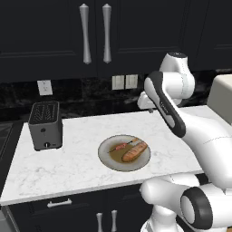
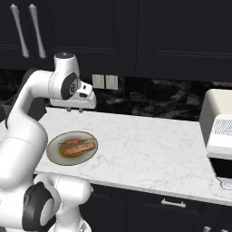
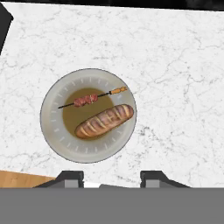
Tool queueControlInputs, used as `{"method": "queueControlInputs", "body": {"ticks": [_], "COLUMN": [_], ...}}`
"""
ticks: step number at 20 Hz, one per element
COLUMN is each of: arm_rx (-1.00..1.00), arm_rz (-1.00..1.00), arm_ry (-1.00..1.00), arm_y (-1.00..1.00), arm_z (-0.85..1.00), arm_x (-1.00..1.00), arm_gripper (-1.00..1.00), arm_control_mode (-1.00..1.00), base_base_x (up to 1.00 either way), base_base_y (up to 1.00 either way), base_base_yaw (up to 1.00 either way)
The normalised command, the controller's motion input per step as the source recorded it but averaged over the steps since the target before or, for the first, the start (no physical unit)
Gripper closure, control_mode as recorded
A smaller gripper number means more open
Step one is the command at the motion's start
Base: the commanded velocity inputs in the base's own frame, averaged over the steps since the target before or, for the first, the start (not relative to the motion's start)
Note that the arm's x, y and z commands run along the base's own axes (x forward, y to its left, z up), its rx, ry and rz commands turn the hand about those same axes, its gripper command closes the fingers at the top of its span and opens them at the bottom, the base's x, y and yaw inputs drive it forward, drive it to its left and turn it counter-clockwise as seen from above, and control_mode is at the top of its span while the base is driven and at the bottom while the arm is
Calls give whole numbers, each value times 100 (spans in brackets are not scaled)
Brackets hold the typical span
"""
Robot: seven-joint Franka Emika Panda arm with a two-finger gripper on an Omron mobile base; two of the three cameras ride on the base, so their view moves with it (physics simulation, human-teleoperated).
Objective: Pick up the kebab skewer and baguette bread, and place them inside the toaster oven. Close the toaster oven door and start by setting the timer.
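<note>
The kebab skewer (image 3: pixel 87 99) and the golden-brown baguette bread (image 3: pixel 105 121) lie side by side on a grey plate (image 3: pixel 50 127), skewer farther from the fingertips. Both show on the plate (image 1: pixel 104 152) in the left base view too: skewer (image 1: pixel 123 146), baguette (image 1: pixel 135 152). My gripper (image 3: pixel 111 179) hangs high above the plate, open and holding nothing. In the right base view the gripper (image 2: pixel 74 109) is above the plate's near side. The cream toaster oven (image 2: pixel 217 131) stands at the counter's far right, cut off by the frame; how its door stands I cannot tell.
A dark grey slot toaster (image 1: pixel 45 126) stands at the counter's left end. Wall outlets (image 1: pixel 124 82) sit on the dark backsplash under black upper cabinets. The white marble counter (image 2: pixel 149 149) stretches between the plate and the oven. The counter's front edge runs just below the plate.
</note>
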Motion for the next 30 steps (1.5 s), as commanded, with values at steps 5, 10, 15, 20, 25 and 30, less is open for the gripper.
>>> {"method": "queueControlInputs", "body": {"ticks": [5,10,15,20,25,30], "arm_rx": [0,0,0,0,0,0], "arm_rz": [0,0,0,0,0,0], "arm_ry": [0,0,0,0,0,0], "arm_y": [0,0,0,0,0,0], "arm_z": [0,0,0,0,0,0], "arm_x": [0,0,0,0,0,0], "arm_gripper": [-100,-100,-100,-100,-100,-100], "arm_control_mode": [100,100,100,100,100,100], "base_base_x": [0,0,0,0,0,0], "base_base_y": [0,0,-1,-38,-56,-48], "base_base_yaw": [0,0,0,0,0,0]}}
